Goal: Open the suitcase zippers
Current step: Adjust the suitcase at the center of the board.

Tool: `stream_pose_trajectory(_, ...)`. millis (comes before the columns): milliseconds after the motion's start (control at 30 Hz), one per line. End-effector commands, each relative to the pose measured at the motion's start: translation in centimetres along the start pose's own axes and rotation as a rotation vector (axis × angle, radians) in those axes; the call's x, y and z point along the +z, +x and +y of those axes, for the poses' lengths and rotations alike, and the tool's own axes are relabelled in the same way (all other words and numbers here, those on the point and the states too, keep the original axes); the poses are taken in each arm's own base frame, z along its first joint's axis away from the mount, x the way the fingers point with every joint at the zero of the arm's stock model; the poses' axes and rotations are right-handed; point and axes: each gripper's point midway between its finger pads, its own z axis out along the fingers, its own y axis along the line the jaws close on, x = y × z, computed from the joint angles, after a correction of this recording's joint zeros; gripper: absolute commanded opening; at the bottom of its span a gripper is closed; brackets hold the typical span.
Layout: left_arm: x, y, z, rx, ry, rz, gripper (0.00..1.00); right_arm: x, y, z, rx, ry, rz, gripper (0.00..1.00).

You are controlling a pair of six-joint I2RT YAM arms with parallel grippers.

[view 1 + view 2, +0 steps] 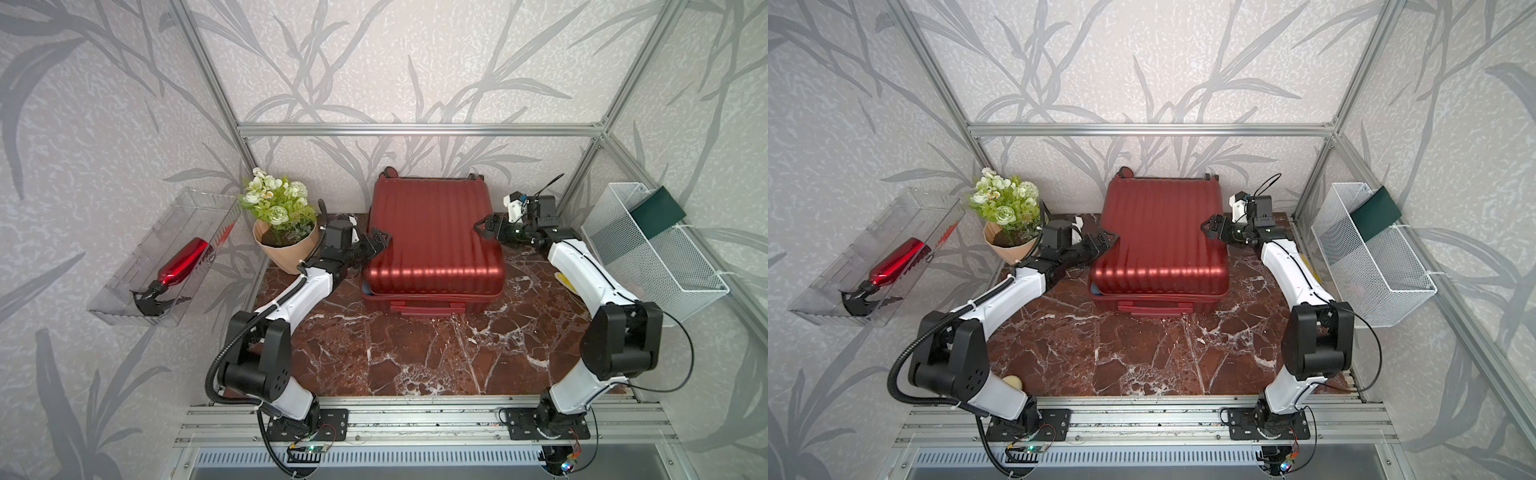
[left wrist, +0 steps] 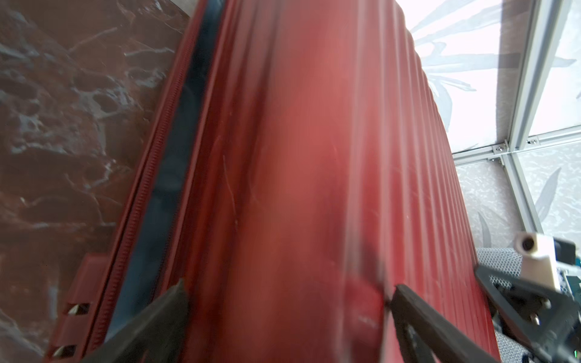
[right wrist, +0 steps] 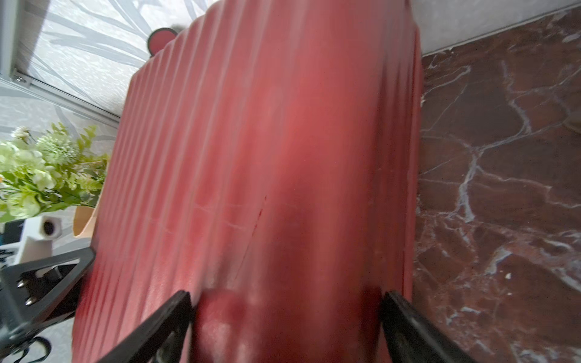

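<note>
On the marble table (image 1: 415, 357) the suitcase (image 1: 432, 241) lay flat toward the back, with its handle (image 1: 419, 308) on the nearest side. Above the handle the ribbed upper shell sat askew over the lower one, overhanging it.

In the left wrist view the zippers (image 2: 138, 204) stood parted, with blue lining (image 2: 163, 201) showing between the toothed track and the upper shell. That stretch looked undone. No pulls showed, and the right and far sides of the seam were hidden, so whether any zip was left to run could not be told.

Further back, the left gripper (image 1: 378, 241) sat at the shell's left edge and the right gripper (image 1: 482, 226) at its right edge. Both had their jaws spread wide astride the rounded rim — whether the pads touched it was unclear. Farthest off, a wheel (image 1: 388, 171) sat close to the back wall.
</note>
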Motion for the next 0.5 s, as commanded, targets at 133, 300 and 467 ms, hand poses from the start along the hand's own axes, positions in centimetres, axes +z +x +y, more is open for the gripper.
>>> stream_pose_trajectory(133,-5.4,18.5,-20.7,0.198,0.554,0.445,0.99,1.9,-0.3,4.5,-0.24,-0.007,0.105,0.94)
stream_pose_trajectory(300,-8.5,21.5,-27.0,0.388,0.654,0.434,0.99,0.3,-3.8,4.3,-0.38,0.169,0.026,0.94)
stream_pose_trajectory(467,-9.1,13.5,-22.4,0.642,0.302,0.1,0.99,-4.7,-5.1,5.1,-0.454,0.317,-0.121,0.94)
